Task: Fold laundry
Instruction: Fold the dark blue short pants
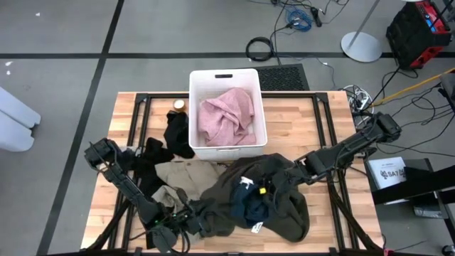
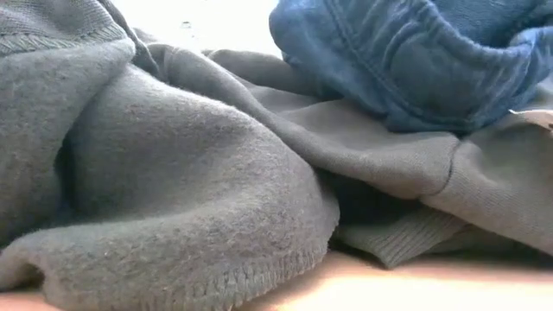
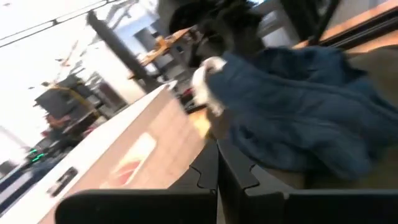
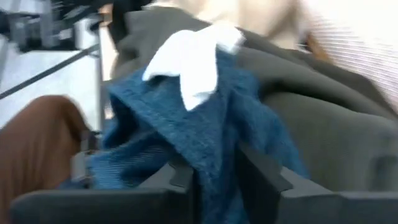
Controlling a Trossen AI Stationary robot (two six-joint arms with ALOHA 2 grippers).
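I find the left hand [image 1: 186,222] pinched fully together at the near edge of the large dark olive-grey garment [image 1: 284,206] heaped on the wooden counter [image 1: 334,227]. The navy blue cloth [image 1: 253,206] lies on it. The right hand [image 1: 297,171] stands narrowly parted around blue fabric.
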